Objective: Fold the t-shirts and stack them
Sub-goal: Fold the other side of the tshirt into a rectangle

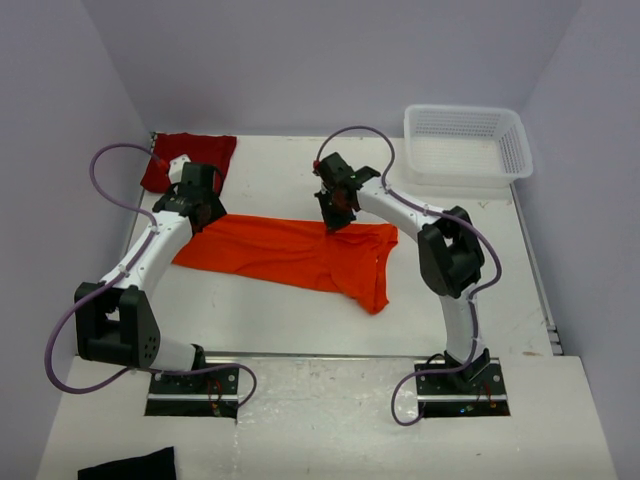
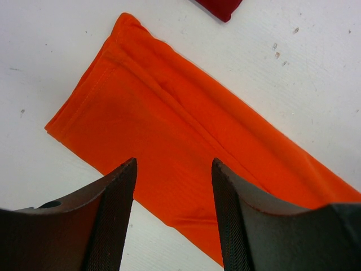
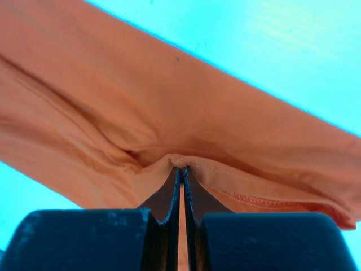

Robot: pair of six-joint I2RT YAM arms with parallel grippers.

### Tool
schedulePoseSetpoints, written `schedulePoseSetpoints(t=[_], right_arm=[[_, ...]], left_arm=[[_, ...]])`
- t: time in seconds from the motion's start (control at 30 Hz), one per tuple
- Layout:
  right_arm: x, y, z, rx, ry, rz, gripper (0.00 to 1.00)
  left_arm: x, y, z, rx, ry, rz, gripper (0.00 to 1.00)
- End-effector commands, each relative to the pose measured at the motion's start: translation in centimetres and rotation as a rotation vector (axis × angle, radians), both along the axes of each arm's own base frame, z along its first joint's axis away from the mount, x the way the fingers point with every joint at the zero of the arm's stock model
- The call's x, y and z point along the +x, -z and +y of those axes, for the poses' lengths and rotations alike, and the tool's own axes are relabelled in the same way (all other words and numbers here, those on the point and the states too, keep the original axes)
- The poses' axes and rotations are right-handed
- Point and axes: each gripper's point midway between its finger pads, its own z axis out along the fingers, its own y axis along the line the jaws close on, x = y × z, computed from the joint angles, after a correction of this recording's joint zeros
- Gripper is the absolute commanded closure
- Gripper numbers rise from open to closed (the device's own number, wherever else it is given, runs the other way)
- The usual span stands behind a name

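**Right gripper (image 3: 181, 169) pinches orange t-shirt (image 1: 290, 250); left gripper (image 2: 174, 165) open over it**

We see the orange t-shirt lying mid-table as a long folded band. It runs from near the left arm diag. toward the right, w/ one end trailing toward the near edge. On the right wrist cam the fingers are pressed nearly together on a hemmed fold of the fabric, which puckers up at the pinch. The left gripper hovers above the band's left end, fingers partly open, nothing btwn them. The tips don't touch the cloth. The red t-shirt (image 1: 190, 158) lies folded at the far left corner of the table (image 1: 300, 325), apart from the orange one. A white mesh basket (image 1: 515, 150) sits at the far right corner. A black cloth (image 1: 130, 467) lies at the near left edge.
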Motion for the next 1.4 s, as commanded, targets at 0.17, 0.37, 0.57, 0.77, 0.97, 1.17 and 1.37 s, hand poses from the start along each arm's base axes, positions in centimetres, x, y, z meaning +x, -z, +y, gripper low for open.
schedulePoseSetpoints(t=[0.17, 0.37, 0.57, 0.77, 0.97, 1.17, 1.37], right_arm=[[3.8, -1.3, -0.3, -0.040, 0.008, -0.055, 1.00], [5.3, -0.9, -0.2, -0.039, -0.004, -0.046, 1.00], [4.4, -0.2, -0.7, -0.044, 0.003, -0.022, 0.54], [4.9, -2.4, -4.1, -0.088, 0.131, -0.114, 0.50], [4.9, -1.5, -8.2, -0.112, 0.216, -0.073, 0.52], [5.1, -0.7, -10.3, -0.123, 0.248, -0.062, 0.53], [5.3, 0.2, -11.6, -0.122, 0.265, -0.044, 0.55]], left_arm=[[0.7, -0.3, -0.5, 0.004, 0.030, -0.025, 0.43], [0.8, 0.1, -0.5, 0.002, 0.030, -0.019, 0.43], [0.9, 0.2, -0.6, -0.003, 0.035, -0.018, 0.43], [0.8, 0.9, -1.4, -0.035, 0.048, -0.008, 0.43], [0.7, 0.3, -1.4, -0.026, 0.053, -0.023, 0.43], [0.6, 0.6, -1.4, -0.024, 0.055, -0.016, 0.43], [0.6, 0.8, -1.4, -0.027, 0.058, -0.011, 0.43]])
